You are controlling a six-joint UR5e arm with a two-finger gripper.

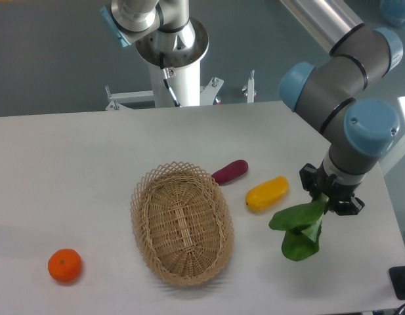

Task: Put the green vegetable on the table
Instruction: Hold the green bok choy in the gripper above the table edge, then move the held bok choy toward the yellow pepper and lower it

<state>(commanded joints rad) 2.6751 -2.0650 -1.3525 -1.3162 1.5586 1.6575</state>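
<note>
Camera view, landmark: the oval wicker basket (pixel 182 223), lying near the middle of the worktop (pixel 71 164).

Green vegetable (pixel 297 230): to the right of the basket, well apart from it, hanging from the gripper (pixel 325 200) with its leaves drooping downward. Whether the lowest leaf tip already touches the worktop cannot be told.

Fingers: clenched on the upper end of the green vegetable, just under the arm's wrist; the exact contact is partly hidden by the dark gripper body.

Yellow fruit (pixel 267 193): right of the basket, between it and the held vegetable, lying on the worktop and apart from both.

Purple vegetable (pixel 230 171): at the basket's upper-right edge, close to the rim or touching it; which of the two is unclear.

Orange fruit (pixel 64 265): well to the left of the basket, toward the near edge.

Handling, as a judgement: the vegetable looks light and floppy, the leaves folding under their own weight, so it will sag and may swing when carried. The leaf blades seem thin and easy to bruise or tear. The firmer stalk end is the better place to hold, and that appears to be roughly where it is held.

Stage, as a judgement: the vegetable is out of the basket and over bare worktop to its right; lowering and letting go remain.

Risk: a leaf may cling to a finger on release, or brush the yellow fruit.
</note>
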